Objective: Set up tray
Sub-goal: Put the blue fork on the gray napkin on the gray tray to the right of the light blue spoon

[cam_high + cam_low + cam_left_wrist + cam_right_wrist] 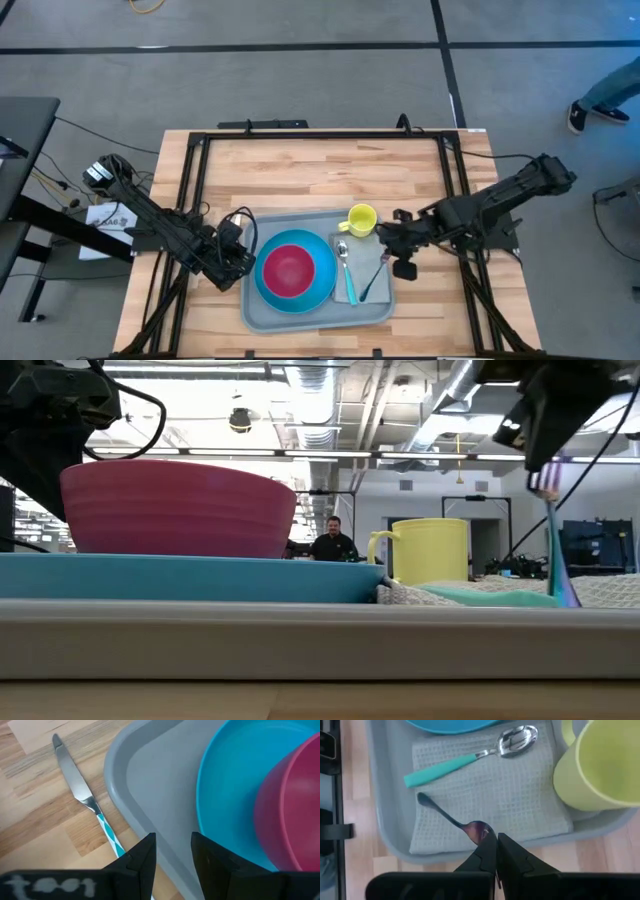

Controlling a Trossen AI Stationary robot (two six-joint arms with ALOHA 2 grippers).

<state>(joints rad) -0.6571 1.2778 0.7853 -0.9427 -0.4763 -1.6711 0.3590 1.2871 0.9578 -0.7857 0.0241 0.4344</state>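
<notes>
Two grippers flank the tray (262, 312). Our right gripper (496, 851) pinches a dark fork (451, 820) between closed fingers, its handle reaching out over the grey cloth (520, 795). Our left gripper (172, 851), fingers parted and empty, straddles the tray's rim, a knife (75, 785) just beyond them.

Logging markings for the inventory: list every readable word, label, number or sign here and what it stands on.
None can be read.
White marks on the left hand's dark body: blurred, unreadable.
White paper sheet beside the wooden table's left edge, with dark print: too small.
Large grey-blue rectangular plastic tray: no markings visible.
</notes>
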